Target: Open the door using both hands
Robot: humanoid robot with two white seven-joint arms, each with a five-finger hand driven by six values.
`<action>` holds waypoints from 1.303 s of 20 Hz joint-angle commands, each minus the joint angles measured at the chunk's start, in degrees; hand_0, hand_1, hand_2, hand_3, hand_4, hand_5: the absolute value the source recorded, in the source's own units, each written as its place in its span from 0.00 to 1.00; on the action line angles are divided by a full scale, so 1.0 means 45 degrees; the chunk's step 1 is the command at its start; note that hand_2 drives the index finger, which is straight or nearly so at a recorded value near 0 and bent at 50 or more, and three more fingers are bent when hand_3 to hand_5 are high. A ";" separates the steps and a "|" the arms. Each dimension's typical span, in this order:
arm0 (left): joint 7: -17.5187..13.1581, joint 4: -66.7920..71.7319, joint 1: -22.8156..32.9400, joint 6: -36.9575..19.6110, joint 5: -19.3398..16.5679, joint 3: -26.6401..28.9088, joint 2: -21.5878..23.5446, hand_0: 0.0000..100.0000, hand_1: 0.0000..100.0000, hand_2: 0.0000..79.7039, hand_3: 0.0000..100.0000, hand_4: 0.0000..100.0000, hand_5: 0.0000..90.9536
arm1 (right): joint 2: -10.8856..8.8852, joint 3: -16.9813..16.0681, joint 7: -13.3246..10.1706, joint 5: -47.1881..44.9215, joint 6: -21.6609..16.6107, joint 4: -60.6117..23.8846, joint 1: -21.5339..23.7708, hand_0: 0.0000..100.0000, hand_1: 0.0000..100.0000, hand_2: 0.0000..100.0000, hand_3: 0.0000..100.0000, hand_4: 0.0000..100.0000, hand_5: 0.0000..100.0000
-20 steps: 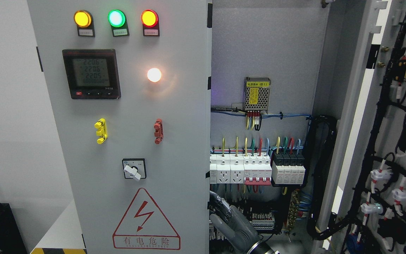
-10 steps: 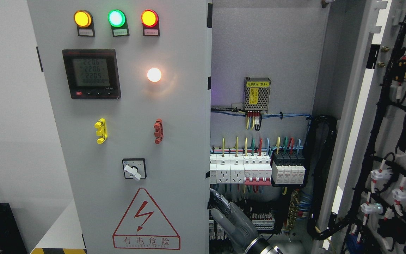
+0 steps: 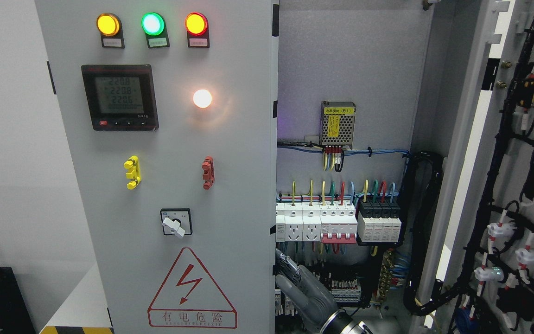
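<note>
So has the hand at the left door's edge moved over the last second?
Yes, slightly. The hand has shifted left and up along the left door's right edge, its wrist now further inside the frame, judged against the red breaker bar.

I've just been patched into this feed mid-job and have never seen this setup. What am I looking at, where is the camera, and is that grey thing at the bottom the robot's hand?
The camera sits on the robot's head, facing an electrical cabinet. The left door is closed; it carries four lit lamps, a meter, a rotary switch and a shock warning sign. The right door is swung open, showing its wired back. Inside are breakers and a small power supply. The grey thing is a robot hand, reaching up beside the left door's free edge. Its arm enters at the bottom, right of the middle, so it is probably the right hand. Whether it grips the edge cannot be seen. The other hand is out of view.
</note>
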 commanded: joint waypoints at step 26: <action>0.0001 0.0000 0.0000 0.0004 0.0000 0.0002 0.0000 0.12 0.39 0.00 0.00 0.00 0.00 | -0.0135 0.1268 0.0948 -0.0780 -0.0002 -0.1523 0.0593 0.12 0.39 0.00 0.00 0.00 0.00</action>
